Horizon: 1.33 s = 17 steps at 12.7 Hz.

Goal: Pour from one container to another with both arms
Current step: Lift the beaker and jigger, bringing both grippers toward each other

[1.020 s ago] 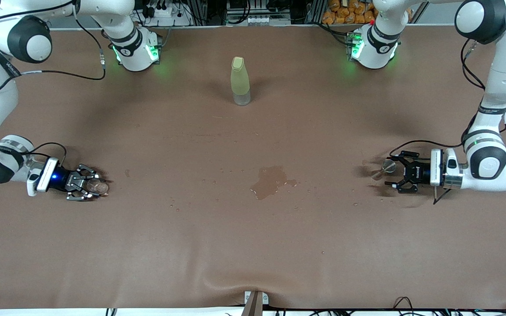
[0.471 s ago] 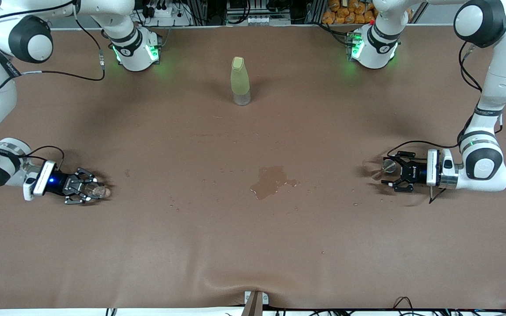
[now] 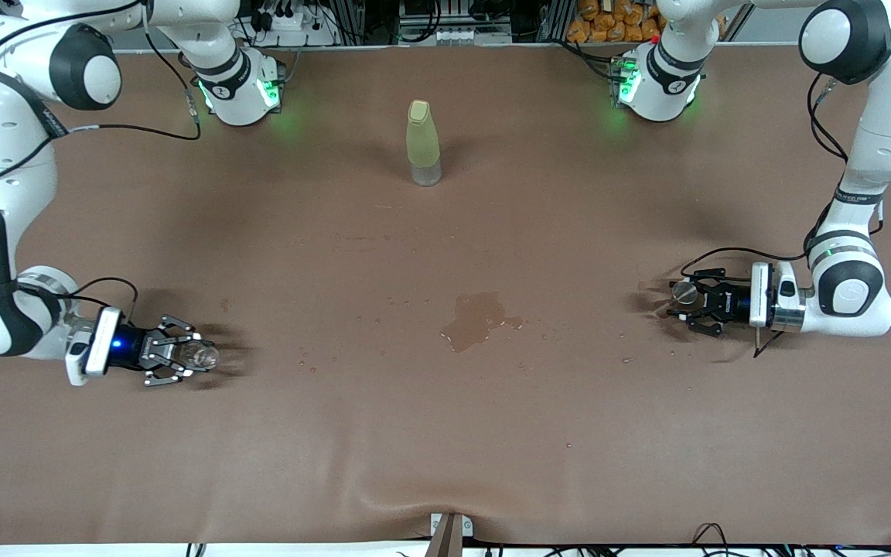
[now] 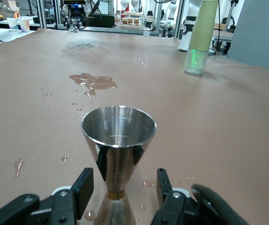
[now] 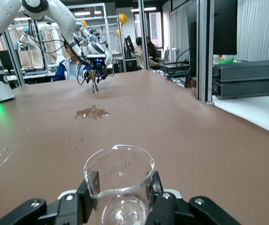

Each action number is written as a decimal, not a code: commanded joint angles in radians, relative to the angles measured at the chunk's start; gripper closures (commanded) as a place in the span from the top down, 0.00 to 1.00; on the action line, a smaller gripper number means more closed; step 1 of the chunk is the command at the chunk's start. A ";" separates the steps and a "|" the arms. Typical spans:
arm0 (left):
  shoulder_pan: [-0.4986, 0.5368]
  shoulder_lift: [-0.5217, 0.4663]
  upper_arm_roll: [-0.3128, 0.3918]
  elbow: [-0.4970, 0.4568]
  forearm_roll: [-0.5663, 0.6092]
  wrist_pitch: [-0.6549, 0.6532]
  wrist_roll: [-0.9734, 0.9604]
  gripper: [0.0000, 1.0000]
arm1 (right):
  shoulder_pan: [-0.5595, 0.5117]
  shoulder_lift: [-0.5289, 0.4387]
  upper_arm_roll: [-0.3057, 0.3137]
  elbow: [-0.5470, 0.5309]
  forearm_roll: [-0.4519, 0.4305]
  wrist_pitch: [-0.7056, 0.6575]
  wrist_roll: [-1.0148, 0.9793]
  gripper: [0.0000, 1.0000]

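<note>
Standing upright on the table at the left arm's end, the steel jigger (image 4: 119, 145) sits between the half-open fingers of the left gripper (image 3: 694, 308), which flank its waist without yet clamping. At the right arm's end, the right gripper (image 3: 175, 359) is clamped on a glass beaker (image 5: 119, 180). A spill (image 3: 476, 319) lies midway between them, and both vessels are well apart, so pouring needs both brought toward the middle.

jigger (image 4: 119, 140) base below frame edge
</note>
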 commanded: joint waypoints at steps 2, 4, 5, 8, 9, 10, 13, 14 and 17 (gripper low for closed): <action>0.001 -0.012 0.001 -0.008 -0.024 -0.010 0.001 0.35 | 0.064 -0.022 -0.007 -0.013 0.084 0.027 0.021 0.07; -0.002 -0.027 -0.005 0.001 -0.021 -0.010 0.002 0.14 | 0.113 -0.033 -0.007 -0.014 0.119 0.057 0.022 0.07; 0.001 -0.031 -0.016 0.004 -0.022 -0.010 0.001 0.08 | 0.139 -0.038 -0.007 -0.014 0.136 0.067 0.022 0.07; 0.001 -0.038 -0.047 0.041 -0.045 -0.008 -0.050 0.00 | 0.228 -0.085 -0.007 -0.033 0.175 0.155 0.013 0.07; 0.001 -0.049 -0.057 0.046 -0.068 -0.008 -0.094 0.00 | 0.257 -0.105 -0.003 -0.053 0.207 0.188 0.016 0.07; 0.001 -0.055 -0.076 0.061 -0.085 -0.008 -0.128 0.00 | 0.283 -0.114 -0.003 -0.063 0.252 0.203 0.019 0.07; -0.034 -0.051 -0.103 0.093 -0.157 0.027 -0.139 0.00 | 0.363 -0.160 -0.003 -0.106 0.299 0.274 0.022 0.05; -0.048 -0.048 -0.104 0.106 -0.176 0.050 -0.139 0.00 | 0.377 -0.182 -0.001 -0.122 0.299 0.303 0.033 0.05; -0.091 -0.043 -0.104 0.115 -0.272 0.093 -0.134 0.00 | 0.420 -0.213 -0.001 -0.131 0.322 0.323 0.120 0.05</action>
